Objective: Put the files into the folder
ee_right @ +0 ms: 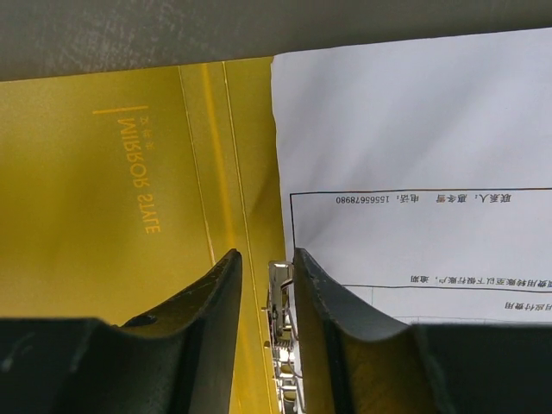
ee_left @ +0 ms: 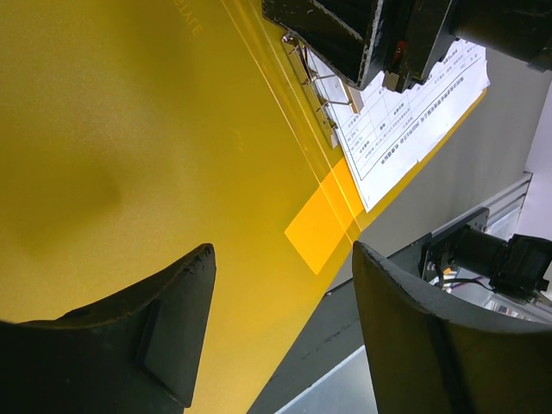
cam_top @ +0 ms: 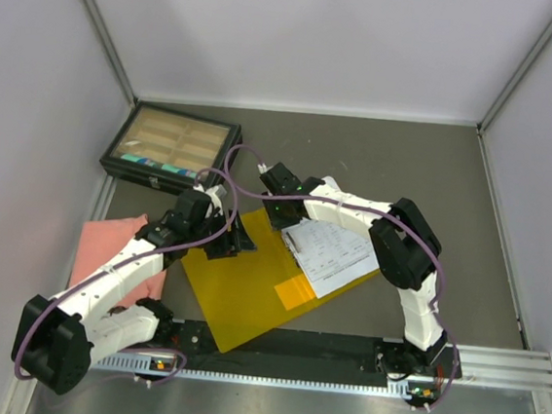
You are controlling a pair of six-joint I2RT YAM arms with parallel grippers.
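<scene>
Files [cam_top: 335, 257]: one stack on one folder [cam_top: 238, 296]; left claw [ee_left: 283, 254] released; right claw [ee_right: 267, 259] straddles clip [ee_right: 280, 297], grip unclear.

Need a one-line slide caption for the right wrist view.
Right gripper straddling the metal clip of the open yellow folder, with a printed sheet just beside the clip.

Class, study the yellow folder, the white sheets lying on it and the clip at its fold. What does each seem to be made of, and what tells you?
The folder looks like smooth plastic: even yellow colour, a soft sheen, faint stamped lettering. The sheets look like matt paper, thin, flat and printed in black. The clip is probably metal: silvery and glinting.
</scene>
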